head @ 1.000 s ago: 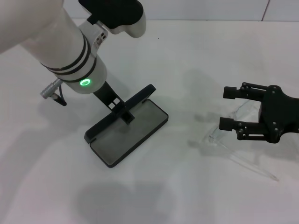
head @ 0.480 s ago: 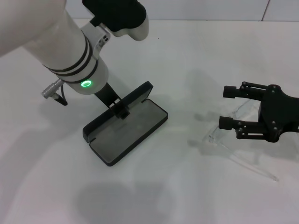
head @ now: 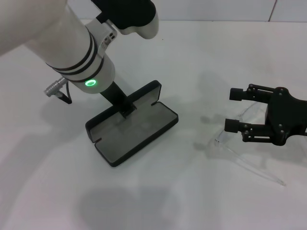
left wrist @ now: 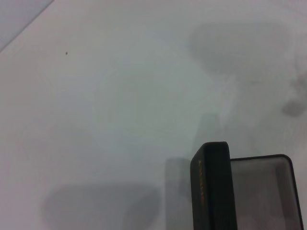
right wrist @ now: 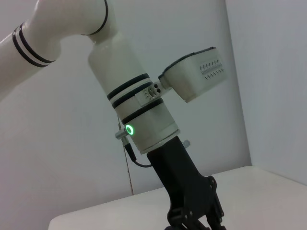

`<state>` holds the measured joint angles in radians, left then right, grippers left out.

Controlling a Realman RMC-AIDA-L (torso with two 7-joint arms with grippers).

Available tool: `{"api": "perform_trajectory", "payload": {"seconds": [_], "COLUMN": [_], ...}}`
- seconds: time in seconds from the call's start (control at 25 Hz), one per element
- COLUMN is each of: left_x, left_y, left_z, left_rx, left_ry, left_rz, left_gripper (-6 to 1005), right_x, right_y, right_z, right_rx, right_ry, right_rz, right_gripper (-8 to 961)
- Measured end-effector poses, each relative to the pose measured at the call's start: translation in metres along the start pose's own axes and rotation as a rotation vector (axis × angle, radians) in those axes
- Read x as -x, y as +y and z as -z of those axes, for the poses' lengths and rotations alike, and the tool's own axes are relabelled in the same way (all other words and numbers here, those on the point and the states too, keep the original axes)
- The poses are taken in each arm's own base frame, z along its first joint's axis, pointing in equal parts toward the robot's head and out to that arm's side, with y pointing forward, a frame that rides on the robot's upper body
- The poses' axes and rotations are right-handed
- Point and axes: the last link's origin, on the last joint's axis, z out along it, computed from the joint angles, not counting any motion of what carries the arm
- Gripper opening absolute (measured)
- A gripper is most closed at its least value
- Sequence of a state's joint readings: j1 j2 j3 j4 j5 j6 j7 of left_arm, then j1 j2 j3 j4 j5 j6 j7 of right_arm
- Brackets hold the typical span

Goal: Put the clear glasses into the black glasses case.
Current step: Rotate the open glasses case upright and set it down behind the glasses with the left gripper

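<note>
White counter (head: 158, 201); flat matte black hinged glasses case (head: 136, 129) open at centre, left end effector (head: 125, 108) on its lid (grip: cannot tell). Transparent plastic wraparound glasses (head: 240, 143) at 3 o'clock under spread-fingered right end effector (head: 233, 109); pinch the frame front, not thin arms.

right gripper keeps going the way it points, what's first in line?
Nothing on the table, probably: the open right gripper points left, over the front of the clear glasses. The left gripper at the black glasses case is farther along; height unclear.

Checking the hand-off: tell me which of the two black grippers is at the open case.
The left gripper, pressing the upright lid of the matte black hinged glasses case. The right gripper hangs open over the transparent plastic glasses, apart from the case.
</note>
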<state>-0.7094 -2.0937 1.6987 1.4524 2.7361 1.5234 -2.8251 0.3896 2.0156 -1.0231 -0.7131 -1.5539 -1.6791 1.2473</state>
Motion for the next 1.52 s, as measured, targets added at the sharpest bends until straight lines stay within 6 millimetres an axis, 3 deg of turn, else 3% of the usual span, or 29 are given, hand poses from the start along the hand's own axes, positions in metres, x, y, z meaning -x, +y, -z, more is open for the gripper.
{"api": "perform_trajectory", "payload": {"seconds": [0.12,0.4,0.68,1.52], "left_x": [0.001,0.011,-0.001,-0.007], "left_y": [0.001,0.01,0.026,0.034], "left_z": [0.003,0.007,0.017,0.01], "left_rx": [-0.005,-0.007,-0.012,-0.004], "left_ry": [0.017,0.061,0.201,0.24], "left_rz": [-0.061,-0.356,-0.58,-0.679], "left_gripper": [208,206,205,205], "right_x": [0.0,-0.002,-0.004,-0.006], "right_y": [0.0,0.0,0.003,0.008], "right_z": [0.001,0.01,0.012,0.018], "right_rx": [-0.004,-0.044,-0.044,-0.054], "right_ry": [-0.002,-0.05,-0.072,-0.104], "right_rz": [0.005,0.007,-0.002,-0.012], "right_gripper": [778,778,778,777]}}
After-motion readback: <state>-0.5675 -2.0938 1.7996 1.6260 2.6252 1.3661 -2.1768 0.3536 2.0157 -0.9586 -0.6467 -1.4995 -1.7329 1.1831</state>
